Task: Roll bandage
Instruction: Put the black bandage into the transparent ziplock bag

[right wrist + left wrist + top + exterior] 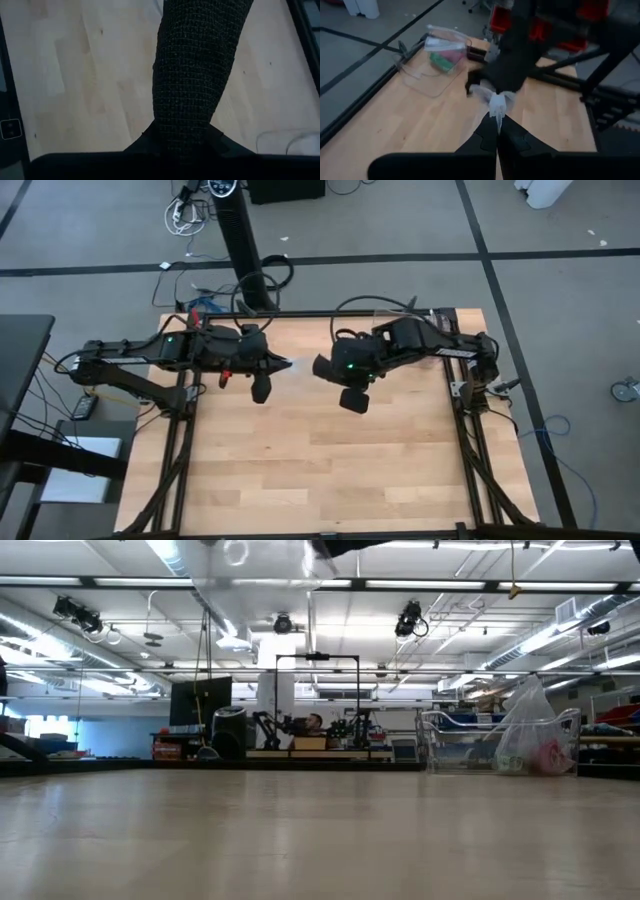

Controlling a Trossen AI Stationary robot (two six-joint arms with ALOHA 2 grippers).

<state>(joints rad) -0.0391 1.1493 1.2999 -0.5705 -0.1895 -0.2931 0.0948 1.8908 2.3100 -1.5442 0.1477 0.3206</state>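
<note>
Bandage (197, 70), dark knitted fabric, clamped between right gripper (182, 137) fingers, raised above wooden table (330, 460) near centre, toward 12 o'clock. Left gripper (498, 132) at 9 o'clock of it, fingers closed on thin clear plastic (497, 105). Clear bag (442, 50) with green content lying near table edge.

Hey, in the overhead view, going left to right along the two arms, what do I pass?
Left arm → left gripper, shut on a clear plastic scrap → bandage → right gripper, shut on the bandage → right arm.
</note>
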